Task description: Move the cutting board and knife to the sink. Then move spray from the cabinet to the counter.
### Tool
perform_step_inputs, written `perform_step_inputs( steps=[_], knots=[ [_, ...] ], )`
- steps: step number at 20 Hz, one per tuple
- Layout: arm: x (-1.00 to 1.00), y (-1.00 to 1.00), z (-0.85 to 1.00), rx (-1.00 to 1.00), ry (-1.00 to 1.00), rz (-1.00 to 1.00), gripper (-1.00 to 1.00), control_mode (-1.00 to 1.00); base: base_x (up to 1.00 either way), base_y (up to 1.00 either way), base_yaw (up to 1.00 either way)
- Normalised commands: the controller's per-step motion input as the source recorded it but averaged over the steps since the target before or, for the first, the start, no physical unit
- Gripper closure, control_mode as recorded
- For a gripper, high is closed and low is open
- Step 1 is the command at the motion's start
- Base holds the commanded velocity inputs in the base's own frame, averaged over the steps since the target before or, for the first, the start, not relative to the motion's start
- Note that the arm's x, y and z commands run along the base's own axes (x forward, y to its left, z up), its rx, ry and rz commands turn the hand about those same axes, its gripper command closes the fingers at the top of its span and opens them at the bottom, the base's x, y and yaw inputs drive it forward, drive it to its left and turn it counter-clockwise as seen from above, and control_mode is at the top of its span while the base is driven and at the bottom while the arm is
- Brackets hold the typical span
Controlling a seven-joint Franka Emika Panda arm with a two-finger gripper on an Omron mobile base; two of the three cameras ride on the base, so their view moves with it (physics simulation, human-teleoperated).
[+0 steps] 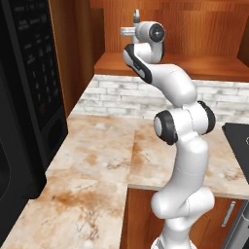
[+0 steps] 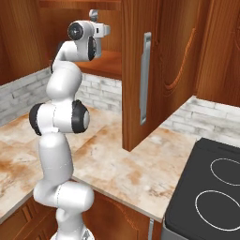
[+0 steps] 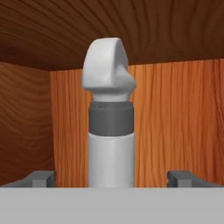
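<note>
The light grey spray (image 3: 110, 131) stands upright inside the cabinet (image 1: 194, 65), with its trigger head (image 3: 107, 61) on top and a dark collar below it. My gripper (image 3: 112, 179) is open, one fingertip (image 3: 41, 178) on each side of the bottle's body and apart from it. In the base views the arm reaches up to the cabinet shelf, and the spray's top (image 1: 136, 14) (image 2: 93, 14) pokes up behind the wrist. The marble-look counter (image 1: 97, 146) (image 2: 122, 164) lies below. The cutting board, knife and sink are out of view.
The open cabinet door (image 2: 154, 70) with its metal handle hangs just right of the arm. A black microwave (image 1: 29, 97) stands at the left of the counter. A dark cooktop (image 2: 211, 197) sits at the right. A brick backsplash (image 1: 126, 97) runs behind.
</note>
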Motion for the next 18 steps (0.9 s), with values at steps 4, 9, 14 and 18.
perform_step_inputs(
  steps=[4,9,14,18],
  knots=[
    [0.16,0.0,0.0,0.0,0.0,0.0,-1.0,-1.0,0.0,0.0,0.0],
    [0.14,0.0,0.0,0.0,0.0,0.0,1.0,-1.0,0.0,0.0,0.0],
    [0.1,0.0,0.0,0.0,0.0,0.0,1.0,-1.0,0.0,0.0,0.0],
    [-0.07,0.0,0.0,0.0,-0.02,0.0,1.0,-1.0,0.0,0.0,0.0]
  ],
)
